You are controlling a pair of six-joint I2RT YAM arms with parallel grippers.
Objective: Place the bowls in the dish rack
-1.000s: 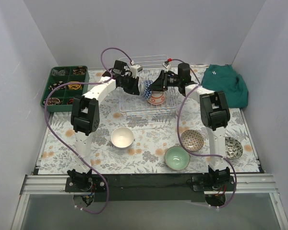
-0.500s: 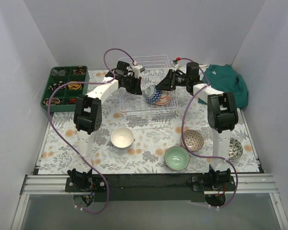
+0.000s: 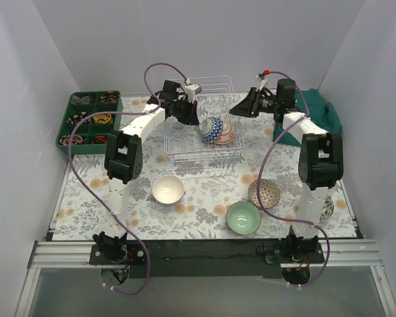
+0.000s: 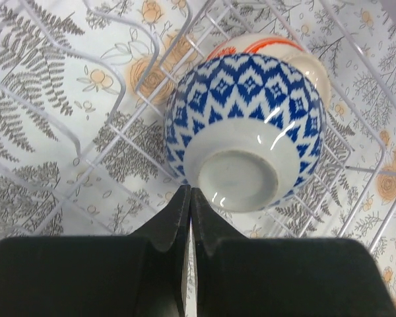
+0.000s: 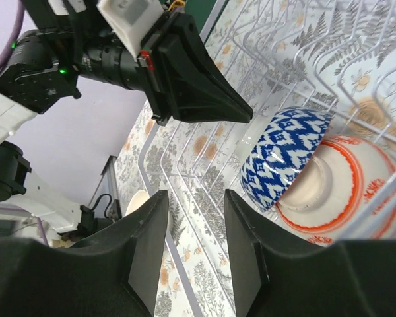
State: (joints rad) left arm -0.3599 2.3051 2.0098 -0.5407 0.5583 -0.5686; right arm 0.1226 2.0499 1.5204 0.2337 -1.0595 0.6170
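The silvery wire dish rack (image 3: 185, 148) stands at the back middle. In it a blue-and-white patterned bowl (image 3: 211, 130) leans on its side against an orange-red patterned bowl (image 3: 228, 135). My left gripper (image 3: 192, 117) is shut and empty, its tips just short of the blue bowl's foot (image 4: 241, 178). My right gripper (image 3: 241, 107) is open and empty, right of the rack and above it. The white bowl (image 3: 167, 189), mint green bowl (image 3: 243, 218) and brown patterned bowl (image 3: 264, 193) sit on the mat. The black-white bowl (image 3: 326, 209) is mostly hidden behind my right arm.
A green compartmented tray (image 3: 89, 119) stands at the back left. A teal cloth (image 3: 315, 111) lies at the back right. White walls close in both sides and the back. The rack's wires (image 4: 119, 99) rise around the left gripper.
My right gripper has let go of the blue-and-white bowl in the rack and drawn back to the right. The blue-and-white bowl now rests against the orange-red bowl. My left gripper has shifted slightly.
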